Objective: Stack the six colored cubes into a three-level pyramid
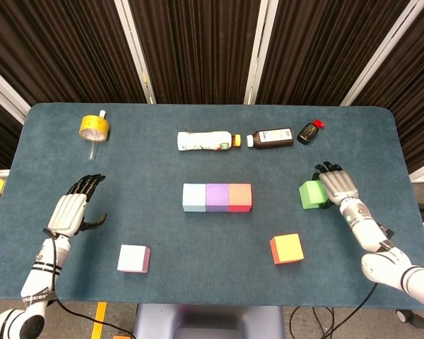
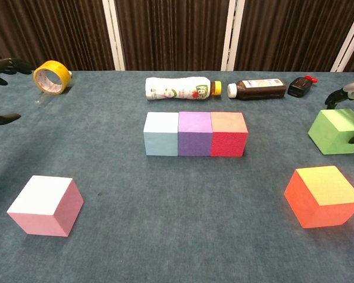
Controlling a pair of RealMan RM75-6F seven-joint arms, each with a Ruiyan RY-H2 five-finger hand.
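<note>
While my right hand (image 1: 331, 185) curls around the green cube (image 1: 311, 194) at centre right, touching it on its right side, the three-cube base row (image 1: 217, 197) sits mid-frame, to the cube's left. My left hand (image 1: 72, 209) hovers spread and empty at far left.

Setting: robot lab or test cell. Evidence: counter (image 1: 198, 233) covered in dark teal carpet-like mat, backed by black pleated curtains (image 1: 198, 42) with white frame bars (image 1: 136, 49). Cables (image 1: 113, 296) trail below the front edge. Yellow floor marking (image 1: 99, 318) at bottom left. Assorted props lie along the back: tape roll (image 1: 94, 126), white bottle (image 1: 206, 140), brown bottle (image 1: 271, 137).
</note>
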